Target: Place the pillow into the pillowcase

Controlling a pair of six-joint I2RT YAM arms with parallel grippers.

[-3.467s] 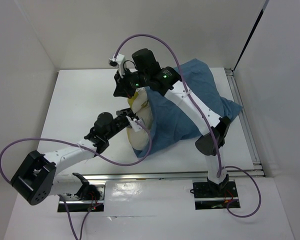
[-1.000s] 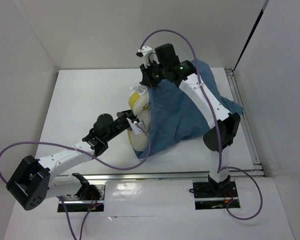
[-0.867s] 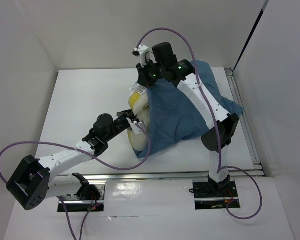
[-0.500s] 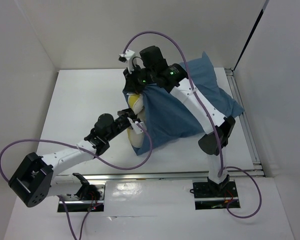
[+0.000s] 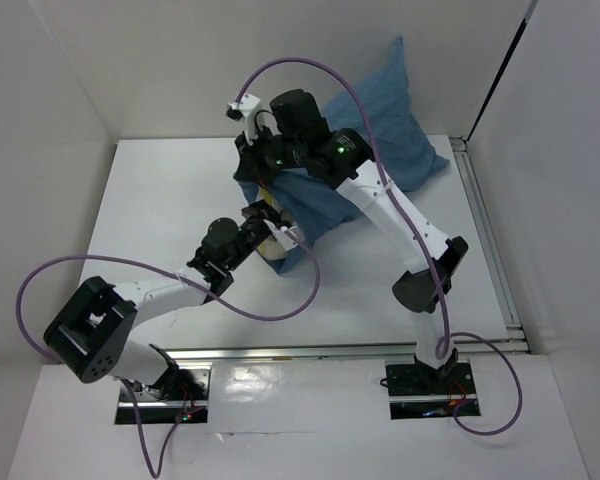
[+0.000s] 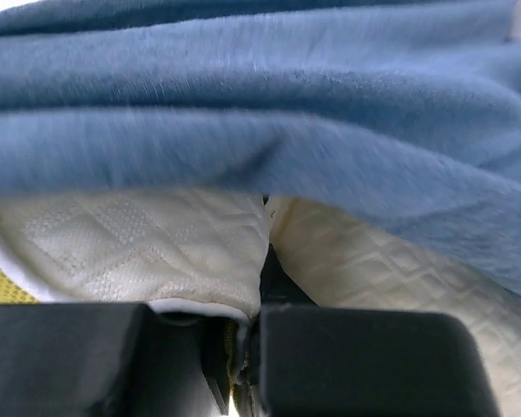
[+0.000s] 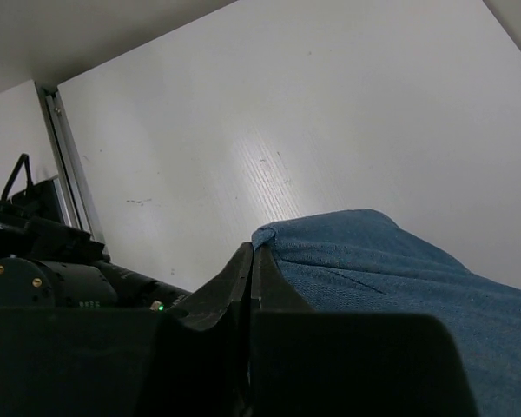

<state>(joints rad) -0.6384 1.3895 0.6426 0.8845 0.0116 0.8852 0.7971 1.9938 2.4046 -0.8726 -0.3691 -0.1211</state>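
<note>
White table [image 5: 150, 200] boxed in by plain white walls [image 5: 70, 80], seen from above, with two robot arms reaching from the near edge toward a bundle of cloth at the middle. Most of the pillow [image 6: 139, 239] is hidden: from above only a sliver of cream and yellow peeks out under the near-left edge of the slate-blue pillowcase [image 5: 380, 130], which covers the rest. The pillowcase is lifted at its left end, its bulk lies toward the far right of the table, and one corner stands up against the back wall. Its opening cannot be made out. The left arm lies low, bent from its base at the near left and stretched forward to the bundle; the left gripper [image 6: 256, 334] is clamped on a fold of the quilted cream pillow, blurred blue cloth hanging just above. The right arm rises from the near right, folds at the elbow and runs up and leftward over the cloth; from above its wrist hides the fingers. The right gripper [image 7: 253, 261] is closed tight on a corner of the blue cloth, held above the table, its dark body filling the lower half of its own camera's view. A metal rail [image 7: 65, 174] edges the table, and a purple cable [image 5: 290, 65] loops above the right wrist.
</note>
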